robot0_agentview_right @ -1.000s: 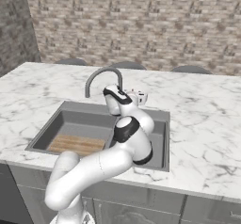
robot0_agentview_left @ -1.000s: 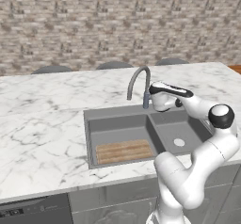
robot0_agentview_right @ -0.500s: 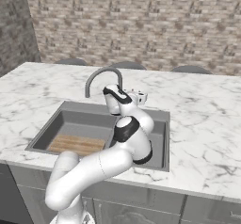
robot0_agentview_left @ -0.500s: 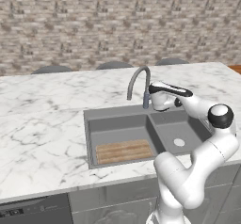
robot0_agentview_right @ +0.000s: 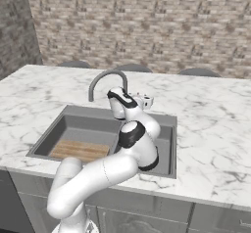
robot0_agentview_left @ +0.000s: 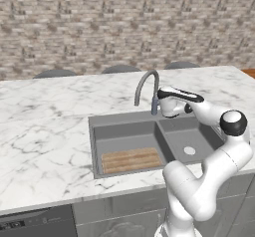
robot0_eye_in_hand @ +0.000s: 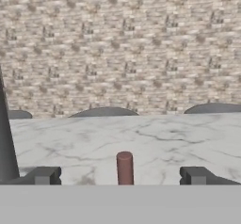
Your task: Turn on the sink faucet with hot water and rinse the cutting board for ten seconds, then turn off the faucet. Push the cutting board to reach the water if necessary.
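Observation:
The sink faucet (robot0_agentview_left: 147, 81) arches over the dark grey sink (robot0_agentview_left: 124, 124), and no water runs from it. Its reddish-tipped lever (robot0_eye_in_hand: 124, 167) stands between my two fingertips, touching neither. My gripper (robot0_eye_in_hand: 120, 176) is open and wide around that lever, with the faucet stem (robot0_eye_in_hand: 5, 148) at the left edge of the hand view. From the base, my hand (robot0_agentview_left: 172, 104) sits just right of the faucet base (robot0_agentview_right: 117, 104). The cutting board (robot0_agentview_left: 130, 160) lies flat at the front of the left basin (robot0_agentview_right: 78, 150), away from the spout.
A round pale drain (robot0_agentview_left: 189, 151) sits in the right basin. White marble counter (robot0_agentview_left: 45, 126) surrounds the sink. Behind it, dark chair backs (robot0_eye_in_hand: 103, 111) line the counter's far edge in front of a brick wall.

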Robot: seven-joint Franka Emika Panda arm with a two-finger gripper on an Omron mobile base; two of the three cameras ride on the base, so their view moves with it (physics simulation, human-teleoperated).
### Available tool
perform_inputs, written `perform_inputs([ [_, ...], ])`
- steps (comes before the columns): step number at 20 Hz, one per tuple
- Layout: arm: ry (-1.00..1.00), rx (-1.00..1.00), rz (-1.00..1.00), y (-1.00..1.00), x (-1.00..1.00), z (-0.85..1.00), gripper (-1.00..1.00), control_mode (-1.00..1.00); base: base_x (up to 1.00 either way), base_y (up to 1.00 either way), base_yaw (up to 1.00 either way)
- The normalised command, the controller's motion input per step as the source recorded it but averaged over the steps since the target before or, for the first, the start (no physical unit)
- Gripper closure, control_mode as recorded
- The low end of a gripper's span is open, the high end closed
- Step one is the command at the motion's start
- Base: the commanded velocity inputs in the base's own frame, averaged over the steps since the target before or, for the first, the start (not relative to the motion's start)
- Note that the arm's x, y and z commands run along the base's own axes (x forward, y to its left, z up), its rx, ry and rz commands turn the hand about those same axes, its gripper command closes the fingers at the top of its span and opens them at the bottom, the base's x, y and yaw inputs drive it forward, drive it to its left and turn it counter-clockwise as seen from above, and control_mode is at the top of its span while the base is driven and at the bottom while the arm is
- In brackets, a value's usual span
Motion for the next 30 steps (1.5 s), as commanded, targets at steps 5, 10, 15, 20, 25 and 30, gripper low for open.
perform_inputs([
  [5, 0.00, 0.00, 0.00, -0.01, 0.00, 0.00, -1.00, -1.00, 0.00, 0.00, 0.00],
  [10, 0.00, 0.00, 0.00, -0.07, 0.00, 0.00, -1.00, -1.00, 0.00, 0.00, 0.00],
  [15, 0.00, 0.00, 0.00, -0.08, 0.00, 0.00, -1.00, -1.00, 0.00, 0.00, 0.00],
  [20, 0.00, 0.00, 0.00, -0.06, 0.00, 0.00, -1.00, -1.00, 0.00, 0.00, 0.00],
  [25, 0.00, 0.00, 0.00, -0.06, 0.00, 0.00, -1.00, -1.00, 0.00, 0.00, 0.00],
  [30, 0.00, 0.00, 0.00, -0.07, 0.00, 0.00, -1.00, -1.00, 0.00, 0.00, 0.00],
])
